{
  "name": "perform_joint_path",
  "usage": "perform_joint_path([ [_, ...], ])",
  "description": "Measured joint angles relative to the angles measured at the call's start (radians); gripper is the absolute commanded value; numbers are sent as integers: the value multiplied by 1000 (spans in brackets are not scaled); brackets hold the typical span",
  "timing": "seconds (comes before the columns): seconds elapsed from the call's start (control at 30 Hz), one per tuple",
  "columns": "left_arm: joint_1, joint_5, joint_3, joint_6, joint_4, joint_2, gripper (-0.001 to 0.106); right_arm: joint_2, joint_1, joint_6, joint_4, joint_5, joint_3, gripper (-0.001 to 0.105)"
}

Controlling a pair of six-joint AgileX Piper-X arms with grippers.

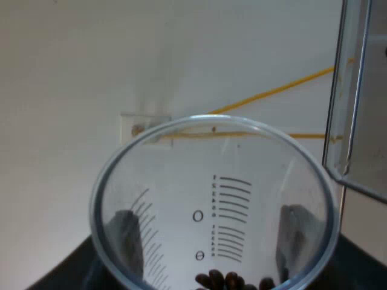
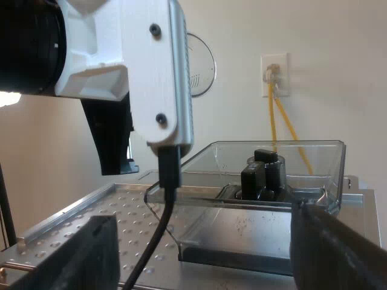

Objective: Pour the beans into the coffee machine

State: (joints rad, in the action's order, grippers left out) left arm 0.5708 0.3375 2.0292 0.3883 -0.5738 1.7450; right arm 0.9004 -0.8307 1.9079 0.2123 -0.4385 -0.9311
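Observation:
My left gripper [image 1: 211,241] is shut on a clear measuring glass [image 1: 211,181] with printed scale marks. Its two dark fingers [image 1: 129,241] show through the glass wall on either side. A few dark coffee beans [image 1: 227,281] lie at the bottom of the glass. In the right wrist view the left arm [image 2: 121,60] hangs over the machine's perforated metal top [image 2: 91,211], with the glass rim [image 2: 205,66] behind it. The clear bean hopper [image 2: 272,175] stands with its top uncovered and a black knob [image 2: 263,175] inside. My right gripper [image 2: 205,254] is open, level with the machine's top.
The clear bean hopper [image 1: 357,96] stands close beside the glass rim. On the white wall behind are an outlet [image 2: 273,75] and a yellow cable [image 2: 284,121] that runs down behind the hopper.

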Motion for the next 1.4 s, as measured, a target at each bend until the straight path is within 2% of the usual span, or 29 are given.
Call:
perform_joint_path([
  [0.1,0,0,0,-70,0,0,25,0,0,0,0,0,0,62],
  [0.2,0,-7,0,-84,0,0,25,0,0,0,0,0,0,62],
  [0.4,0,-30,0,-87,0,0,25,0,0,0,0,0,0,62],
  [1.0,0,-36,0,-87,0,0,25,0,0,0,0,0,0,62],
  [1.13,0,-36,0,-140,0,0,25,0,0,0,0,0,0,62],
  [1.2,0,-36,0,-200,0,0,25,0,0,0,0,0,0,62],
  [1.4,0,-31,2,-265,0,8,25,0,0,-3,0,0,0,62],
])
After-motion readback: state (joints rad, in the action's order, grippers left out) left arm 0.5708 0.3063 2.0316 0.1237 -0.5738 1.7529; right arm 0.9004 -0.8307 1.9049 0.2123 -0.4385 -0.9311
